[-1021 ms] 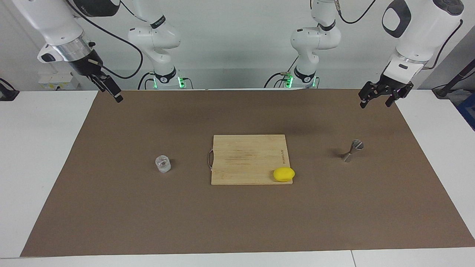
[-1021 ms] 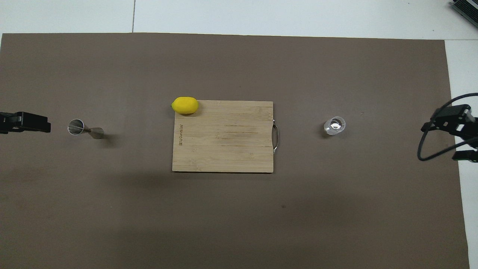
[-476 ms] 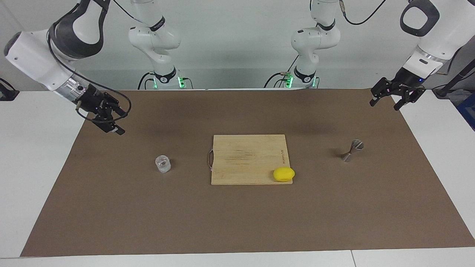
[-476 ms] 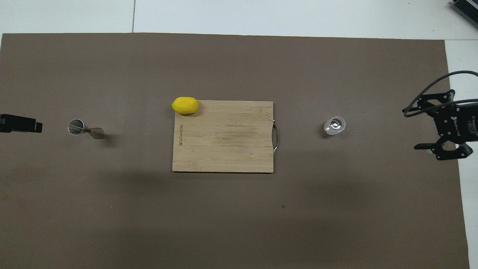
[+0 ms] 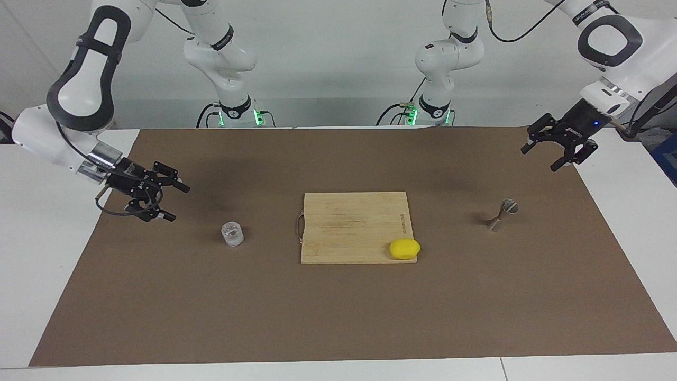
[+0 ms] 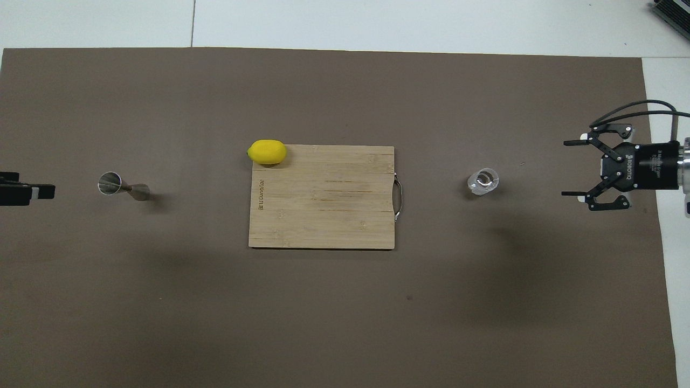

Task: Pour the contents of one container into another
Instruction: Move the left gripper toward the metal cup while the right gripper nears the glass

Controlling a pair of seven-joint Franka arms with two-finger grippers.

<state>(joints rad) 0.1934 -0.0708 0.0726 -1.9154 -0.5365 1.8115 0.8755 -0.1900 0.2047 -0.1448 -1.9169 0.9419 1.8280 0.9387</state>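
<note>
Gaping wide and holding nothing, the jaws of the right gripper (image 5: 177,202) hang well above the brown mat (image 5: 338,317) at the right arm's end of the desk (image 5: 47,238), pointed sideways at the glass (image 5: 232,234), which stands near them but apart on the mat. The left gripper (image 5: 538,156) is up over the mat's edge at the left arm's end, its jaws also spread wide and empty, angled down toward the jigger (image 5: 501,215). The jigger stands upright on the mat, well clear of that gripper. Between glass and jigger lies a wooden cutting board (image 5: 354,225) with a metal handle on the side facing the glass. A lemon (image 5: 404,248) sits on the board's corner farthest from the robots, on the jigger's side.
</note>
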